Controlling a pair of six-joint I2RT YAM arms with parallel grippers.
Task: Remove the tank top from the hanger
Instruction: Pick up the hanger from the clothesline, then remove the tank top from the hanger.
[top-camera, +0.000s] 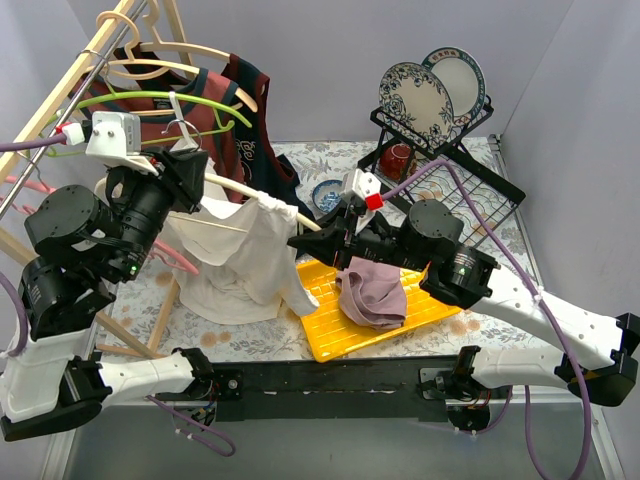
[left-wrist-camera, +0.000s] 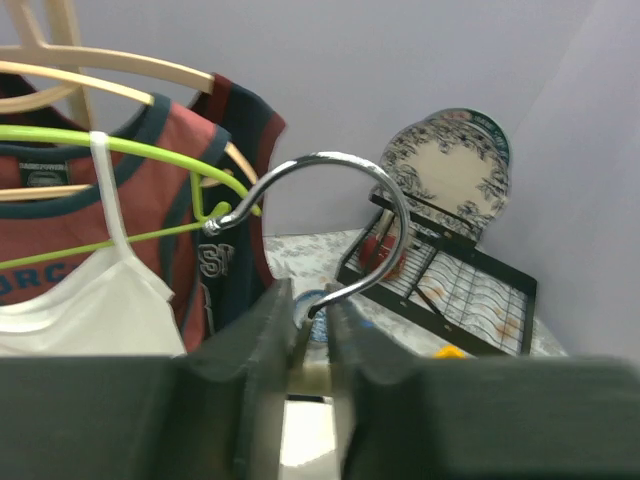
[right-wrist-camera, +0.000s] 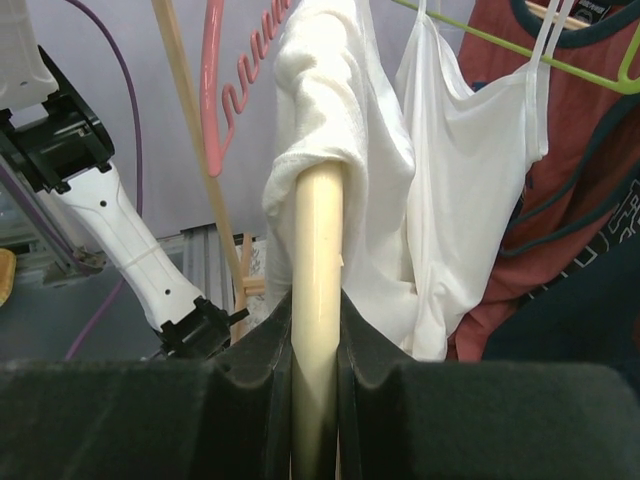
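A cream hanger (top-camera: 232, 186) with a chrome hook (left-wrist-camera: 350, 175) is held in the air between both arms. A white tank top (top-camera: 240, 262) is draped on it, bunched toward the right end. My left gripper (top-camera: 190, 165) is shut on the metal stem of the hanger's hook; in the left wrist view the left gripper (left-wrist-camera: 312, 310) has the jaws pinching the metal stem. My right gripper (top-camera: 305, 240) is shut on the bare right end of the hanger arm (right-wrist-camera: 318, 250), just short of the bunched tank top (right-wrist-camera: 325, 90).
A wooden clothes rack (top-camera: 60, 90) at left holds a red jersey (top-camera: 205, 112) and a white camisole (right-wrist-camera: 470, 150) on a green hanger (top-camera: 190, 98). A yellow tray (top-camera: 325, 330) carries a mauve cloth (top-camera: 372, 295). A black dish rack (top-camera: 470, 185) with plates (top-camera: 420, 95) stands back right.
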